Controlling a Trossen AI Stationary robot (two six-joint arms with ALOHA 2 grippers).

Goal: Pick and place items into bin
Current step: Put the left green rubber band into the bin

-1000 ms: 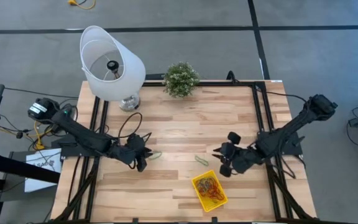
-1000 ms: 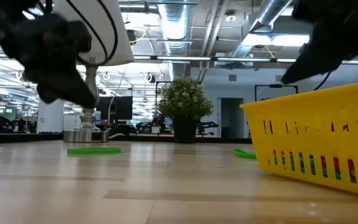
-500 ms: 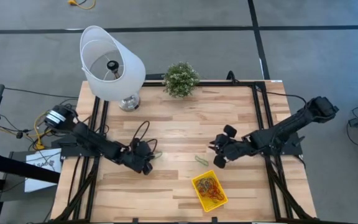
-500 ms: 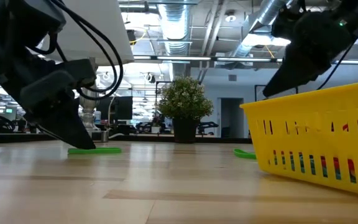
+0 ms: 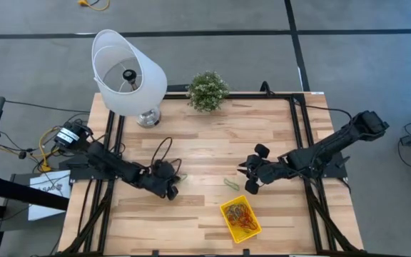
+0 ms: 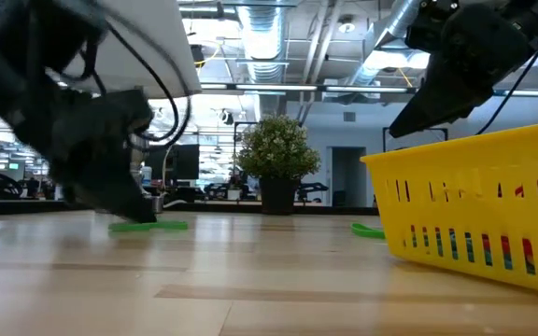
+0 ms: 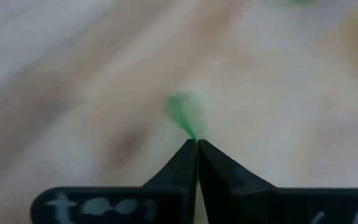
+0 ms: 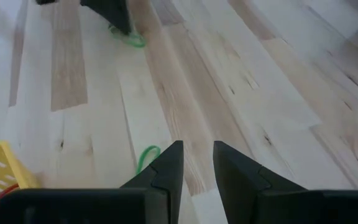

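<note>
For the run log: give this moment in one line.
left gripper: shut on thin green rubber loop | right gripper: open, above wooden table | shallow yellow plastic bin: holds loops

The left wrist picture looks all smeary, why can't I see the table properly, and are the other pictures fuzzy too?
In the left wrist view the wood is one soft blur; only the left hand, shut on a green loop, reads clearly. In the low view that arm is smeared while the yellow bin stays sharp. The right wrist view is crisp: wood grain and the right hand, open.
</note>
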